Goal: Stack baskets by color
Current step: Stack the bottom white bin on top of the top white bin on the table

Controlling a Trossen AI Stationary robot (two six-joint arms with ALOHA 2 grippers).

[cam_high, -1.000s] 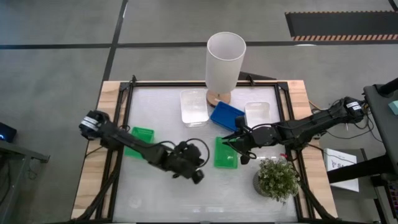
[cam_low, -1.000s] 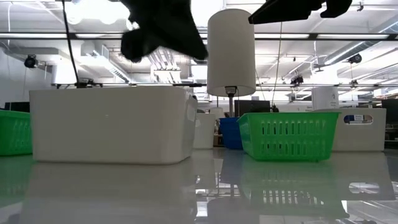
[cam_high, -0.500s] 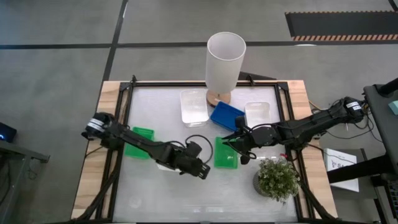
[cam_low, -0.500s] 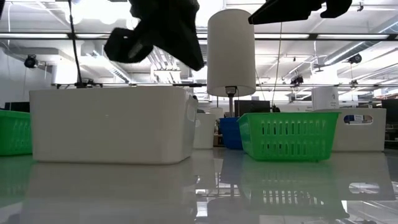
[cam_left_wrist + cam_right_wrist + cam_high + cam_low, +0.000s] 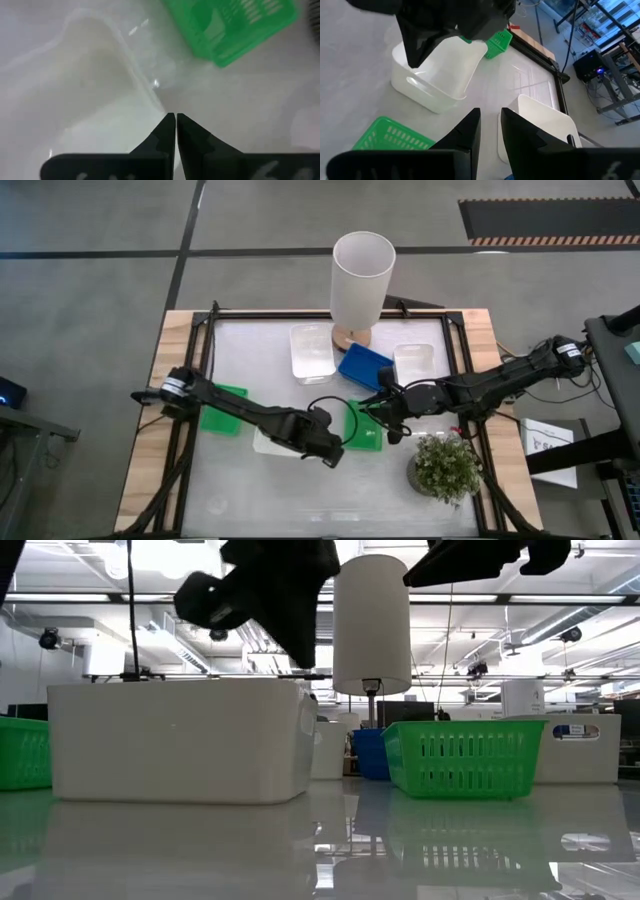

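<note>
Table point(image 5: 250, 510): the bare surface that carries everything; places below are given relative to the tall white cylinder point(image 5: 360, 280) at its far edge.

White baskets: one point(image 5: 311, 352) just beside the cylinder's base, one point(image 5: 414, 362) further toward my right arm, one point(image 5: 268, 442) nearer the front, under my left arm. They lie apart, so I judge the white stack not yet begun.

Green baskets: one point(image 5: 362, 427) in front of the cylinder, one point(image 5: 223, 408) well off toward my left arm's side, also unstacked.

Blue basket point(image 5: 363, 366): close by the cylinder's base, tilted.

Potted plant point(image 5: 443, 466): at the front, on my right arm's side.

Left gripper point(image 5: 330, 450): clenched, grasping nothing, above the front white basket's edge.

Right gripper point(image 5: 386, 408): fingers a little apart, nothing between them, hanging over the nearer green basket, probably to take its rim.

Writing: none readable.
</note>
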